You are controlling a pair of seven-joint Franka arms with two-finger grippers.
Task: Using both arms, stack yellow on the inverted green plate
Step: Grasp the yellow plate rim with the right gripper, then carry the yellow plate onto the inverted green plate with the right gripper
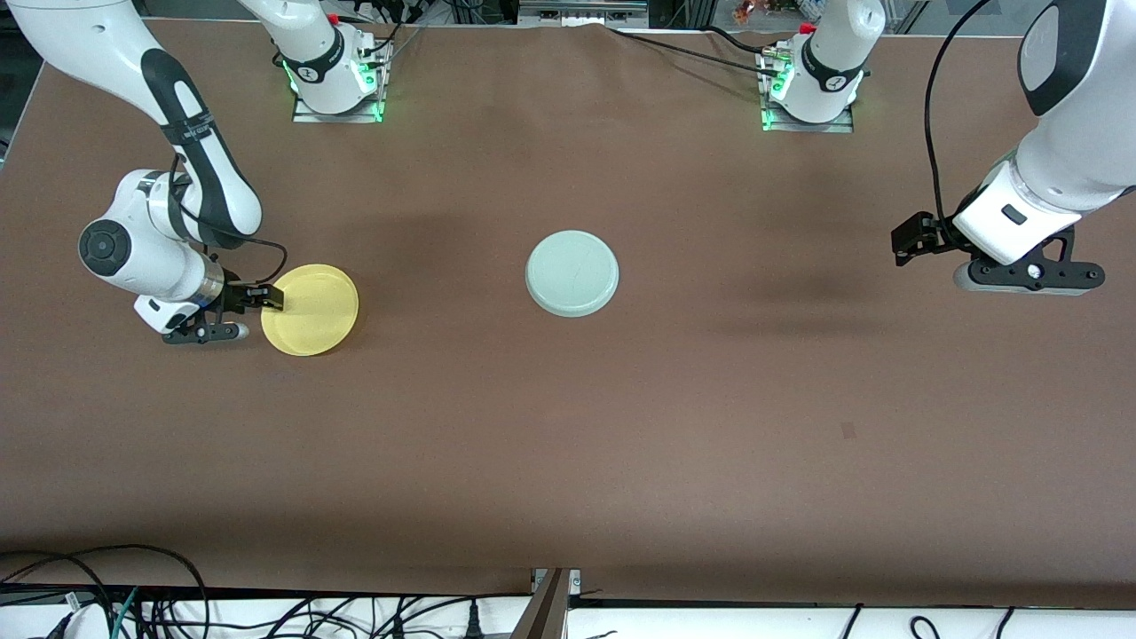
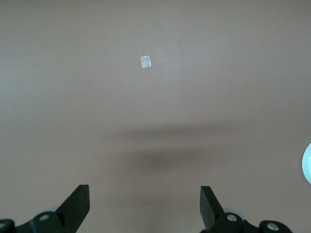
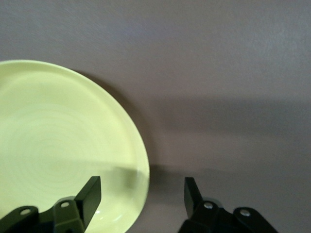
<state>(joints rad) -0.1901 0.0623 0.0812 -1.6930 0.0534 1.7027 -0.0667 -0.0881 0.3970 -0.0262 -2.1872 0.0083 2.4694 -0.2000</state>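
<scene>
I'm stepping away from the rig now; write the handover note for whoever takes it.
Right claw: open, straddling the rim of the yellow plate, one finger inside and one outside; not yet closed.
Left claw: open, waiting over bare table at the left arm's end.
Green plate: mid-table, already upside down.
Done: the green plate's flip, the approach to yellow.
Left: grip yellow, carry it over, set it on green.

The yellow plate is cut off by the right wrist view's edge. Only a sliver of the green plate is shown in the left wrist view.
</scene>
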